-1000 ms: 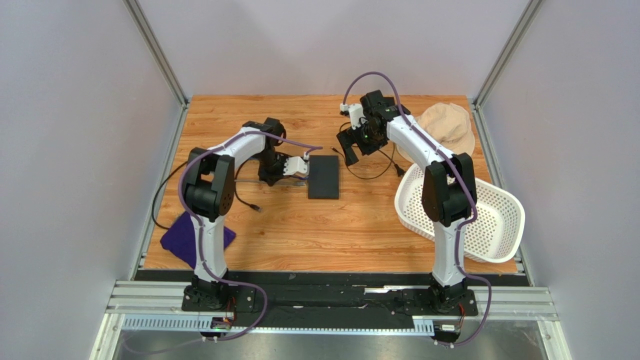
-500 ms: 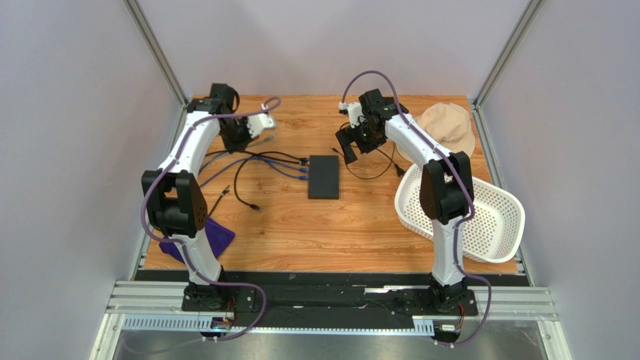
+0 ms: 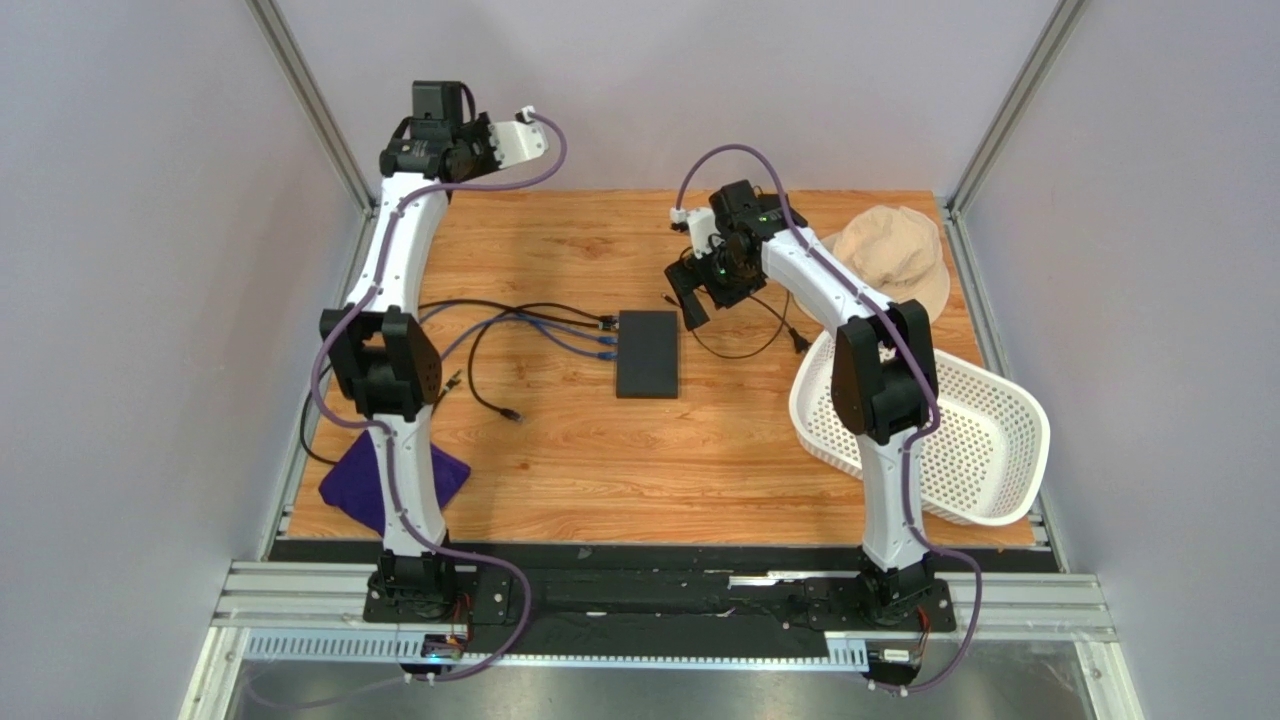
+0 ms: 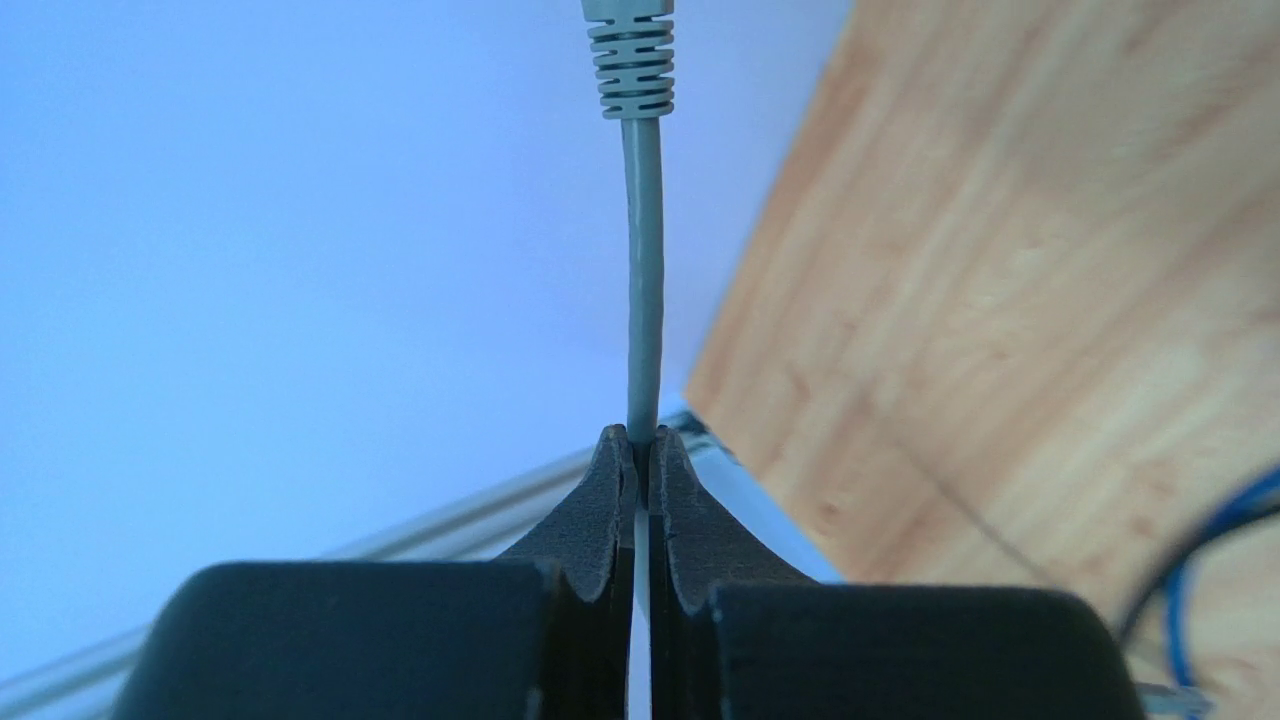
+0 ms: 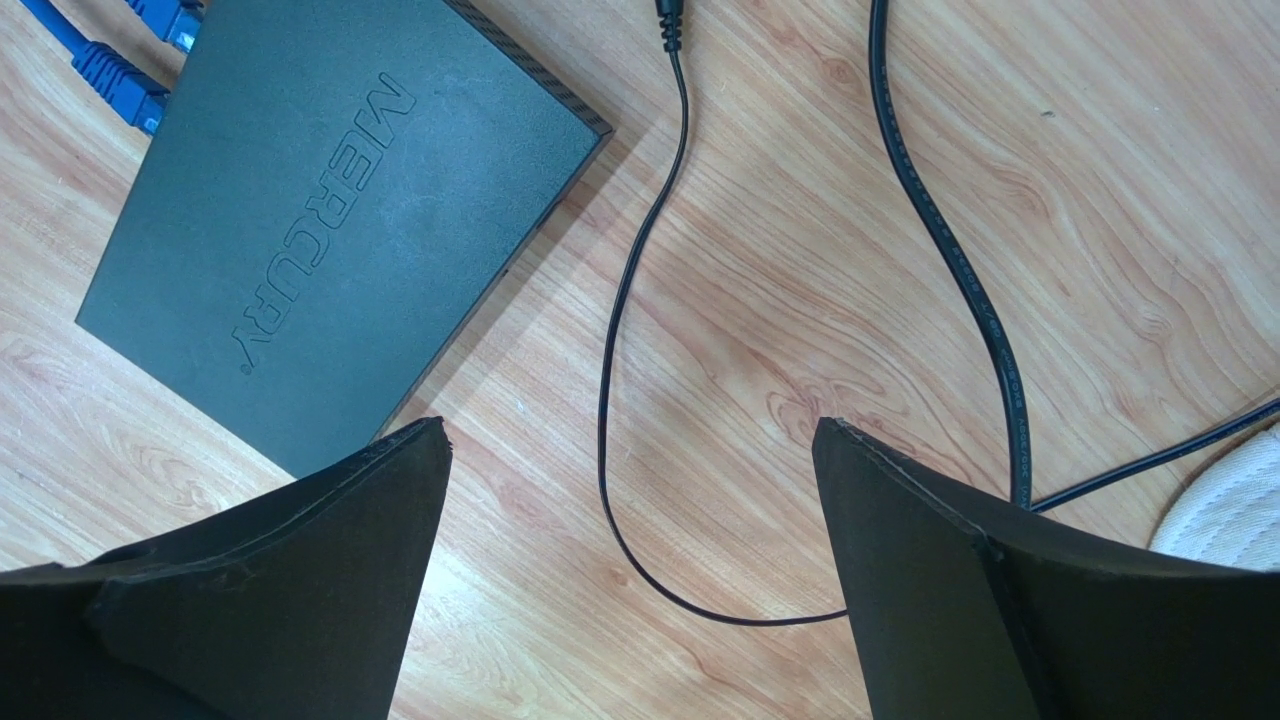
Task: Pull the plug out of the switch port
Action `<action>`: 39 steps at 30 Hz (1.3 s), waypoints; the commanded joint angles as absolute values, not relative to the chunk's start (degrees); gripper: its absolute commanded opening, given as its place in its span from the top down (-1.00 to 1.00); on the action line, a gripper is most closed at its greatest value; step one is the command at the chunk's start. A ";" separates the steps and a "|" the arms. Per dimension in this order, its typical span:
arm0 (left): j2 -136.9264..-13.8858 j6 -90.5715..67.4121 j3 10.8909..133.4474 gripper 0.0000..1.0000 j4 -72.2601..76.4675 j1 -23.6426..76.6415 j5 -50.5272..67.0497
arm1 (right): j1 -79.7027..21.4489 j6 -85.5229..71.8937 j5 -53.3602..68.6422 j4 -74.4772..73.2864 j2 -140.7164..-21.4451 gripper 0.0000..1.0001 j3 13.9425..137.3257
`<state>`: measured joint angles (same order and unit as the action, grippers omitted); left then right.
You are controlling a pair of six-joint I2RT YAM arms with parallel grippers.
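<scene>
The left end effector point(image 4: 642, 450) is pinched shut on a grey cable point(image 4: 645, 240). The cable's plug point(image 4: 631, 60) juts out beyond the fingertips, raised high over the far left corner of the desk point(image 3: 601, 450). The right end effector point(image 5: 631, 435) stands wide and holds nothing, hovering above the table just off the far right corner of the switch point(image 3: 649, 353). The switch lies flat mid-desk, with blue cables point(image 3: 579, 333) running into its left side.

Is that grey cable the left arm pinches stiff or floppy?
Probably springy over short lengths: the grey cable runs straight from the shut left gripper to its plug without drooping. Likely light, too, since a thin pinch holds it. Longer runs probably flop, like the blue cables curving on the table.
</scene>
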<state>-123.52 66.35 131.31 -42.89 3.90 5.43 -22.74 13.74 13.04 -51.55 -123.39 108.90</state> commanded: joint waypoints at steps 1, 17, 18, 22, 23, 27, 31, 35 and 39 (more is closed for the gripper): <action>-130.32 83.54 135.97 1.00 -36.40 4.57 1.85 | -22.76 15.21 11.60 -50.89 -121.64 -0.93 109.25; -149.33 96.17 141.95 0.17 -20.05 5.19 -2.02 | -20.65 16.87 9.14 -51.42 -117.86 -0.96 104.06; -148.80 94.41 141.51 0.11 -19.43 5.19 -2.11 | -20.65 16.87 9.14 -51.42 -117.86 -0.96 103.98; -141.52 82.29 137.31 -0.06 -20.91 6.33 -2.55 | -20.65 16.53 9.58 -51.59 -118.39 -0.96 104.32; -139.50 79.39 136.15 -0.23 -21.53 6.76 -2.03 | -20.65 16.09 10.19 -51.68 -118.48 -0.96 104.94; -126.95 58.53 129.48 -0.45 -29.49 9.22 1.65 | -20.83 15.12 13.53 -51.85 -118.65 -0.96 107.31; -121.56 37.75 127.80 -0.46 -41.12 10.11 14.21 | -21.79 14.59 14.86 -52.12 -120.40 -0.95 109.86; -122.69 26.30 126.12 -0.37 -45.61 10.46 25.55 | -22.15 13.62 15.29 -52.12 -122.60 -0.93 112.06; -128.21 20.59 130.24 -0.28 -51.14 10.90 31.11 | -22.94 13.27 16.17 -51.77 -124.80 -0.86 114.51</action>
<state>-120.75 33.98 129.08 -40.93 11.40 21.15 -22.04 14.57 14.33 -52.71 -122.30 110.83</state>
